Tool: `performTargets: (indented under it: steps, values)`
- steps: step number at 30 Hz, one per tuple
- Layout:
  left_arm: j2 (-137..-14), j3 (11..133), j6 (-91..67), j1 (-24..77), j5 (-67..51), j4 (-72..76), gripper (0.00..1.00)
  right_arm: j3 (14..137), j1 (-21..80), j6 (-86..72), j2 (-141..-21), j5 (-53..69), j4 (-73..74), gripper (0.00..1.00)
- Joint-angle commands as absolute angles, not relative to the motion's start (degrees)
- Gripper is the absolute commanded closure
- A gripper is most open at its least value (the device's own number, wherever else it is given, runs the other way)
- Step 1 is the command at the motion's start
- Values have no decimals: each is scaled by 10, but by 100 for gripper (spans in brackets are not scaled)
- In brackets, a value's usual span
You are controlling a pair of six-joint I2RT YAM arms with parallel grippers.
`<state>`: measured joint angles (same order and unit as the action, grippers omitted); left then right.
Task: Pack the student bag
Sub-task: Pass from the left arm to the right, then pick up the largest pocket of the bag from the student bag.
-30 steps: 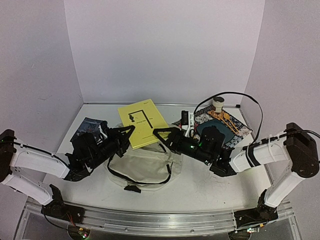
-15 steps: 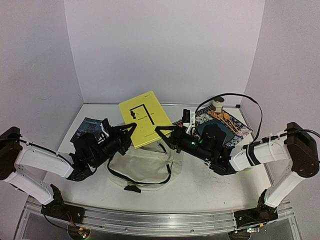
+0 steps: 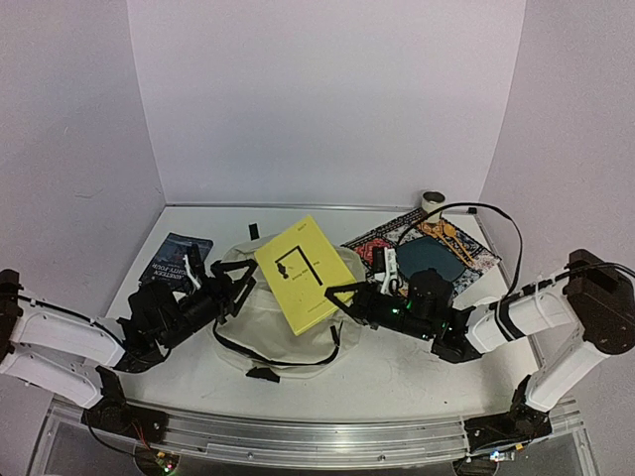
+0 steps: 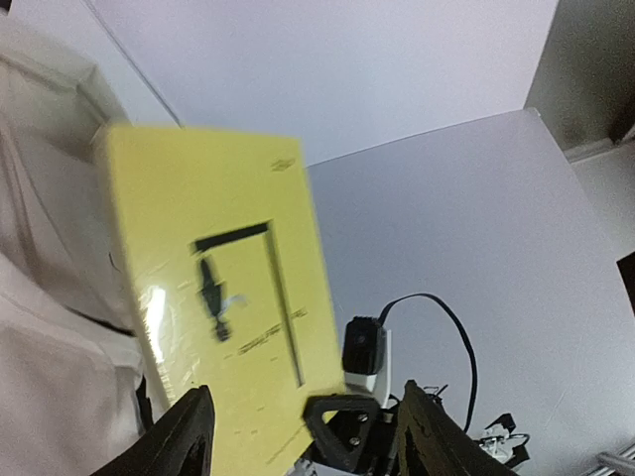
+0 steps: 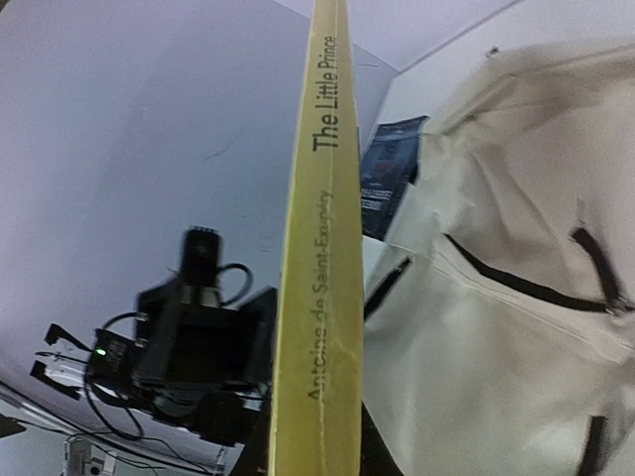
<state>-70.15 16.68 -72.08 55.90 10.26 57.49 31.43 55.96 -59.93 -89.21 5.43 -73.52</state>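
- Top view: the thin yellow paperback book was held up above the bag between both claws a second ago. It now stands raised and tilted, pinched at its lower corner by the right claw, whose jaws are closed to the book's thickness.
- Same view: the large cream fabric student bag lies beneath and just ahead of that claw, and its upper part has spread rearward since the earlier frames. The left claw sits at the bag's left edge, across the book from the right claw.
- Left wrist view: this claw's fingers are spread wide with nothing seen clamped between them. Cream fabric lies to their left and the book is ahead.
- Right wrist view: the book's spine rises edge-on from the claw. The bag is to its right, with a black zipper line showing.
- Judgement: the book is picked up and still has to go into the bag. Whether the opening is held open cannot be confirmed.
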Motion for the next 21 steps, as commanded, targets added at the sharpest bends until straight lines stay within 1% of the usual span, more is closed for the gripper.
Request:
performTargets:
  steps: [1,4,7,13,16,21]
  values:
    - [-636,205,-556,548,75,431,31,273,549,-579,-841,22,-1157,100]
    - [-600,238,-473,545,65,292,27,233,548,-581,-821,15,-1156,100]
    - [-578,282,-391,543,55,171,24,195,545,-591,-802,5,-1157,100]
    - [-614,422,-231,543,61,-137,22,135,544,-597,-751,0,-1152,100]
    - [-649,467,-162,544,43,-224,22,111,543,-598,-723,-6,-1142,100]
    - [-699,511,-57,544,11,-315,21,75,543,-601,-671,-23,-1120,100]
